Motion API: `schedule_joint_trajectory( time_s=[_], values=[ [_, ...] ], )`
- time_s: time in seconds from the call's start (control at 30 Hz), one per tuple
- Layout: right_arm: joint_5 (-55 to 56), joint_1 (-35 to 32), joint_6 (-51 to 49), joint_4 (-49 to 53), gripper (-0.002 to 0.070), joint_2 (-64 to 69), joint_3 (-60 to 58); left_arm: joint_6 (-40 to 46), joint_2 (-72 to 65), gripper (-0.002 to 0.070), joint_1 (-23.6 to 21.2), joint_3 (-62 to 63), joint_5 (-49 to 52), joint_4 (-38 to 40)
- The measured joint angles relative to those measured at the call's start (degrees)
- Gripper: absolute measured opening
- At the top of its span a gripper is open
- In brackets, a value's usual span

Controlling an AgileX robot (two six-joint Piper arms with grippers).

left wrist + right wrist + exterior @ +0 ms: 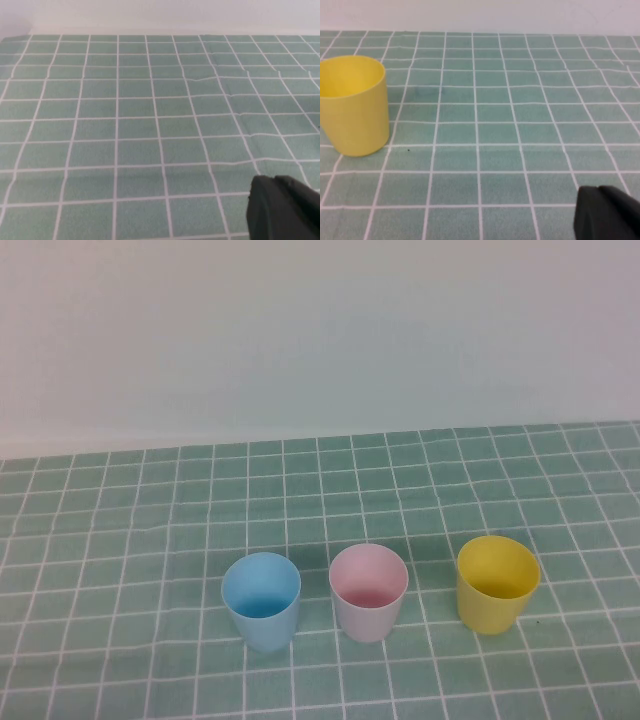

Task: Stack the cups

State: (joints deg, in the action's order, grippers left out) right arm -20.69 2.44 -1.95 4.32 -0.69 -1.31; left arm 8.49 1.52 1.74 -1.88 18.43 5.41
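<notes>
Three upright cups are set in a row on the green checked cloth (120, 500): the light blue cup (261, 600) on the left, the pale pink cup (368, 592) in the middle, the yellow cup (496, 583) on the right. A narrow gap is left between blue and pink, a slightly wider one between pink and yellow; none are touching. Open cloth is seen behind the row up to the wall (320, 330), and on both flanks. The space above the open mouths is unobstructed. The left gripper (285, 210) and the right gripper (607, 215), both closed, are held low over bare cloth, the right one well apart from the yellow cup.
</notes>
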Motion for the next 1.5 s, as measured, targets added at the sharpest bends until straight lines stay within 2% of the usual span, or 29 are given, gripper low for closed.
schedule_joint_trajectory(
  time_s=[0.17, 0.33, 0.5, 0.6, 0.8, 1.2, 1.27, 1.33, 1.43, 1.5],
  values=[
    [0.0, 0.0, 0.0, 0.0, -0.0001, 0.0, 0.0, 0.0, 0.0, -0.0001, 0.0, 0.0, -1.74, 1.21],
    [2.37, 0.0, 0.0, 0.21, -0.0001, 0.0, -0.13, 0.0, 0.0, -0.0001, 0.0, 0.0, -13.48, 1.21],
    [14.6, 0.0, 0.0, 0.52, -0.0001, 0.0, -0.37, 0.0, 0.0, -0.0001, 0.0, 0.0, -25.66, 0.77],
    [24.05, 0.0, 0.0, 0.65, -0.0001, 0.0, -0.37, 0.0, 0.0, -0.0001, 0.0, 0.0, -29.39, 0.77],
    [35.84, 0.0, 0.0, 1.05, -0.0001, 0.0, -0.37, 0.0, 0.0, -0.0001, 0.0, 0.0, -30.53, 0.77],
    [37.65, 0.0, 0.13, 1.05, -0.0001, 0.0, -0.37, -0.11, -0.08, -0.0001, 0.0, 0.0, -32.49, 2.52],
    [38.34, 0.0, 0.75, 1.05, -0.0001, 0.0, -0.37, -3.54, -0.08, -0.0001, 0.0, 0.0, -33.34, 2.65],
    [38.73, 0.0, 1.11, 1.05, -0.0001, 0.0, -0.37, -11.59, -0.12, -0.0001, 0.0, 0.0, -35.56, 2.21],
    [38.72, 0.0, 1.24, 1.05, -0.0001, 0.0, -0.37, -18.45, -0.66, -0.0001, 0.0, 1.6, -34.76, -5.41],
    [37.34, 0.0, 1.24, 1.05, -0.0001, 0.0, -0.22, -24.79, -2.01, -0.0001, 0.0, 4.9, -30.57, -11.39]
  ],
)
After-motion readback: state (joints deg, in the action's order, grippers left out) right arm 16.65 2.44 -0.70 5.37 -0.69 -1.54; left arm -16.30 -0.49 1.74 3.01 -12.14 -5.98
